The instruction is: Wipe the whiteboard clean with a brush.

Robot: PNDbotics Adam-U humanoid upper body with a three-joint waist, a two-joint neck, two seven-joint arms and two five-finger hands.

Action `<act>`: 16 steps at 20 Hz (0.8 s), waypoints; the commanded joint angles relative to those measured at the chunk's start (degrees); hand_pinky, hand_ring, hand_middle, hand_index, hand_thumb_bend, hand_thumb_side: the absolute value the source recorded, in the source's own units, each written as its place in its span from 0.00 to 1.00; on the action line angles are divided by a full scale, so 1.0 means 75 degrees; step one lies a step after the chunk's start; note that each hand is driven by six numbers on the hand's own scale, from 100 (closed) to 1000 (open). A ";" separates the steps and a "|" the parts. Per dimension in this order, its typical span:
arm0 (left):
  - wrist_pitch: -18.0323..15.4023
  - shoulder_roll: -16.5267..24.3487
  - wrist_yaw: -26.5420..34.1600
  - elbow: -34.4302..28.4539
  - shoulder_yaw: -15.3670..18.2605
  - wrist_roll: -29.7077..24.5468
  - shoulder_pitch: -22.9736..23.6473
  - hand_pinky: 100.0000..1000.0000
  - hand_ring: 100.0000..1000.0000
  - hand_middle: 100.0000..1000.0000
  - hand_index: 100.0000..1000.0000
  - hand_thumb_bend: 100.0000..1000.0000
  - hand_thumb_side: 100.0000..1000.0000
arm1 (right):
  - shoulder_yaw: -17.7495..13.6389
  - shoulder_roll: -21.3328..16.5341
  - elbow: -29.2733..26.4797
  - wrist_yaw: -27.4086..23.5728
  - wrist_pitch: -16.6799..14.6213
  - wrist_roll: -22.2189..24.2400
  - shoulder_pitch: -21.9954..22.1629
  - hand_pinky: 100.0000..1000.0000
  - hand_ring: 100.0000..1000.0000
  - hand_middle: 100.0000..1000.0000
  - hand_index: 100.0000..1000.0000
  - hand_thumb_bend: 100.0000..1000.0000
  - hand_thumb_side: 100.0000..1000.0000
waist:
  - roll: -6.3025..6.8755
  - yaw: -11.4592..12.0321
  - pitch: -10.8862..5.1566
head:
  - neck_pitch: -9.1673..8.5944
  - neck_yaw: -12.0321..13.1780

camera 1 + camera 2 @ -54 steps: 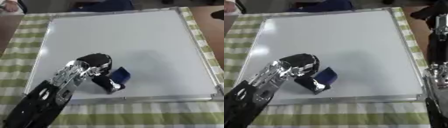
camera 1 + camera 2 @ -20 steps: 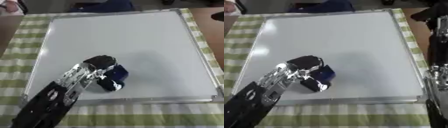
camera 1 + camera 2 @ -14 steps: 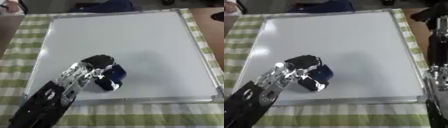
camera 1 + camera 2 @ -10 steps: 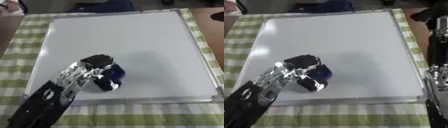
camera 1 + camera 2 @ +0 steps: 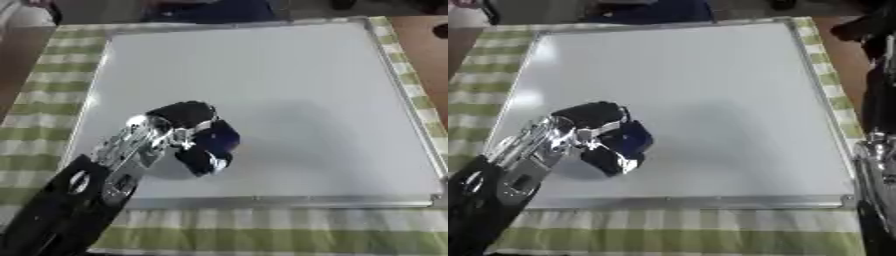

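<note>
Green-checked cloth [image 5: 52, 65] lay beneath the whiteboard [image 5: 289, 90], whose surface showed no visible marks. The left hand [image 5: 171, 127], fingers curled round the dark blue brush [image 5: 217, 140], held it just above the board at seven o'clock, having drifted slightly toward nine within a second. The right hand was at the right edge of view.

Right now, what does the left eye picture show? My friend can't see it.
The robot's left hand is curled around a dark blue brush, holding it just above the near left part of a white whiteboard. The board lies on a green checked cloth.
</note>
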 commanded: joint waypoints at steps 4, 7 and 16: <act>0.0132 0.0380 0.0194 -0.0318 0.0228 -0.0057 -0.0053 0.37 0.50 0.30 0.00 0.07 0.39 | -0.0046 -0.0164 -0.0152 -0.0004 -0.0055 -0.0032 -0.0085 0.66 0.58 0.44 0.44 0.00 0.91 | -0.0089 0.0032 -0.0063 | -0.0042 0.0323; 0.0192 0.0436 0.0254 -0.0383 0.0282 -0.0070 -0.0042 0.36 0.49 0.29 0.00 0.06 0.39 | -0.0061 -0.0162 -0.0152 0.0013 -0.0090 -0.0061 -0.0094 0.66 0.58 0.44 0.44 0.00 0.91 | -0.0142 0.0044 -0.0025 | -0.0045 0.0376; 0.0286 0.0727 0.0319 -0.0518 0.0417 -0.0091 -0.0032 0.36 0.49 0.28 0.00 0.06 0.38 | -0.0090 -0.0134 -0.0152 0.0063 -0.0147 -0.0118 -0.0091 0.66 0.58 0.43 0.44 0.00 0.91 | -0.0239 0.0060 0.0018 | -0.0077 0.0298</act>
